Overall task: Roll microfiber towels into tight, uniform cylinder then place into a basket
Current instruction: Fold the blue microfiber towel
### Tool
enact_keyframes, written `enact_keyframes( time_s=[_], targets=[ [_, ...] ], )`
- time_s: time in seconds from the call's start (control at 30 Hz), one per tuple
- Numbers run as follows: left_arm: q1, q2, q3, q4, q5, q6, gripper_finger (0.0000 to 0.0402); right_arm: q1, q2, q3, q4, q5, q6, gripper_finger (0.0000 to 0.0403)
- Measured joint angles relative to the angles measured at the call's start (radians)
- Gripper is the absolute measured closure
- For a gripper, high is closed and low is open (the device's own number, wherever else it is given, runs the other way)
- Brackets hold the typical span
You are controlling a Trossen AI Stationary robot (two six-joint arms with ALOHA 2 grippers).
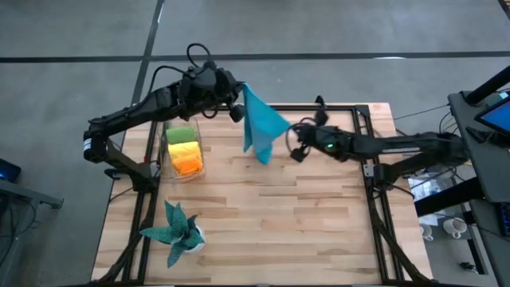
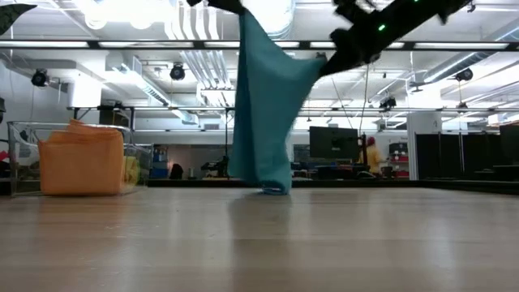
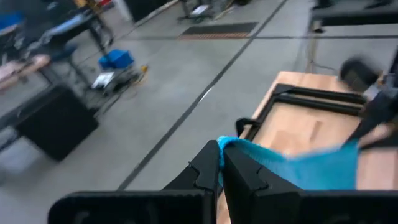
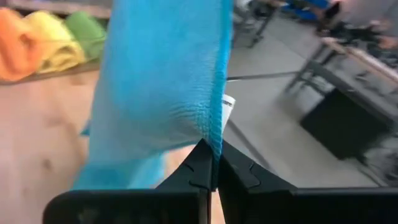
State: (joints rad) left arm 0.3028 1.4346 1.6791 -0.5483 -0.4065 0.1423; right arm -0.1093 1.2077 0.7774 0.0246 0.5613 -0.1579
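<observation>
The bright blue towel (image 1: 261, 127) hangs spread between my two grippers over the far middle of the table. My left gripper (image 1: 239, 100) is shut on its upper far corner and my right gripper (image 1: 292, 129) is shut on its right corner. The towel's lower tip (image 2: 274, 188) reaches down to the table top. The clear basket (image 1: 196, 142) stands at the far left and holds rolled green, yellow and orange towels (image 1: 186, 153). My left gripper pinches the blue towel's corner (image 3: 225, 143) between its two fingers, coming from the table's left, nearly level. The cloth runs away from it toward the other arm. My right gripper pinches the towel's hemmed edge (image 4: 216, 138) at a corner between its two fingers, coming from the table's right, slanting slightly down. The cloth rises from the fingers and hangs in loose folds.
A dark teal spiky plant in a white pot (image 1: 177, 231) stands near the front left. A black metal frame (image 1: 366, 151) runs round the table's edges. Bare wood (image 1: 279, 223) lies in the middle and toward the near edge.
</observation>
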Motion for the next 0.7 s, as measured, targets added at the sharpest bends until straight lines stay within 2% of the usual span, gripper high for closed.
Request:
enact_keyframes(
  time_s=[0.17,0.33,0.43,0.57,0.63,0.7],
  targets=[
    [0.014,0.004,-0.023,-0.035,-0.031,-0.062,0.0402,-0.001,-0.179,0.021,-0.151,0.114,-0.007,0.0395],
    [0.024,0.027,-0.094,-0.038,-0.029,-0.056,0.0402,-0.014,-0.286,0.083,-0.240,0.210,-0.056,0.0395],
    [0.044,0.043,-0.120,-0.003,-0.029,-0.006,0.0402,-0.051,-0.304,0.144,-0.289,0.226,-0.086,0.0395],
    [0.088,0.053,-0.132,0.125,-0.020,0.040,0.0402,-0.142,-0.280,0.234,-0.314,0.223,-0.131,0.0395],
    [0.121,0.065,-0.120,0.159,-0.014,0.090,0.0402,-0.196,-0.252,0.274,-0.317,0.205,-0.160,0.0395],
    [0.160,0.074,-0.112,0.186,-0.014,0.144,0.0402,-0.256,-0.216,0.314,-0.317,0.144,-0.175,0.0395]
  ],
)
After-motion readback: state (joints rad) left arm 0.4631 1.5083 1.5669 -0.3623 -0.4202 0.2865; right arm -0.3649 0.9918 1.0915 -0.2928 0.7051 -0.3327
